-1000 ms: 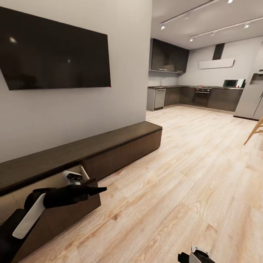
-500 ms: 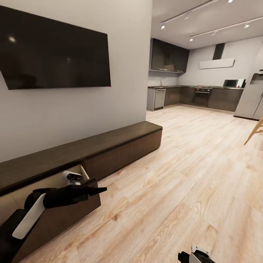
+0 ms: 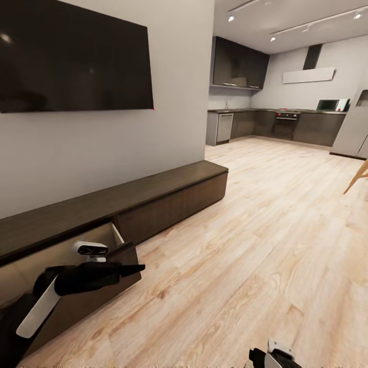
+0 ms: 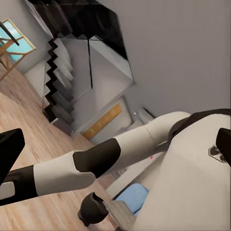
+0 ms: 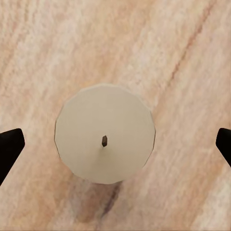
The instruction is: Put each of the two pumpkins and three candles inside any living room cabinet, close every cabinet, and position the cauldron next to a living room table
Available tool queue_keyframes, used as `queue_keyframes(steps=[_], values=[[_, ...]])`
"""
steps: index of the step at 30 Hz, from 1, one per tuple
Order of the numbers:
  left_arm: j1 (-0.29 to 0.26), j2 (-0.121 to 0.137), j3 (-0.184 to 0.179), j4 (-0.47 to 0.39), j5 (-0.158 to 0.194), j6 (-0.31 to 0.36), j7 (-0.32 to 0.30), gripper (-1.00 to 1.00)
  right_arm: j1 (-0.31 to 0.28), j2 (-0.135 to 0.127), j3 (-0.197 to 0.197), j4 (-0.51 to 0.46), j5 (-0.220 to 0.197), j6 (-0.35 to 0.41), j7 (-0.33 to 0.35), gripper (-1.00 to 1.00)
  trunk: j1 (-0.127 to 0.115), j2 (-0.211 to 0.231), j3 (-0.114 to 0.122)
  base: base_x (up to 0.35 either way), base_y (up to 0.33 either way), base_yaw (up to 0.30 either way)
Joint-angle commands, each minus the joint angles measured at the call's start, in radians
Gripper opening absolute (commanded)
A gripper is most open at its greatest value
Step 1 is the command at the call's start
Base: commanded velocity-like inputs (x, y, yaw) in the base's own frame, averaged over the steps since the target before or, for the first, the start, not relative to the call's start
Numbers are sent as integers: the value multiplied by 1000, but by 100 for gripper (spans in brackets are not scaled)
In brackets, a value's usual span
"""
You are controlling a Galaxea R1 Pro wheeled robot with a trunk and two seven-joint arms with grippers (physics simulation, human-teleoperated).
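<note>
Candle [image 5: 105,134] beneath wide-spread right claw [image 5: 115,144]

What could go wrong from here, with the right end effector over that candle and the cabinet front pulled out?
1. The right end effector is open with its tips wide of the candle, which stands on the floor. An off-centre close could tip or roll it.
2. The left end effector sits at the cabinet's pulled-out front. Turning the base may knock it.
3. The open front could be forgotten, though every cabinet must end closed.
</note>
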Motion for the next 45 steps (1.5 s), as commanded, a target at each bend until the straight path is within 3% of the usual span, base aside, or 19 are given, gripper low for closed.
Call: queue_keyframes(steps=[1,20,27,33,45], values=[[0,1,-2,0,5,10,-3,100,0,-1,8,-4,-6,4,-7,100,0,-1,-5,0,0,0],[3,1,-1,4,3,9,-51,100,0,-1,8,-6,-6,0,9,100,9,-5,-78,0,0,0],[3,4,-1,9,6,9,-52,100,0,-1,10,-6,-6,0,55,100,9,-5,-78,0,0,0],[3,33,-2,9,11,8,-75,100,0,-1,10,-5,-6,0,57,100,9,-5,-78,53,11,0],[3,36,-3,12,3,6,-84,100,0,-1,10,-5,-6,0,57,100,9,-5,-78,77,4,0]])
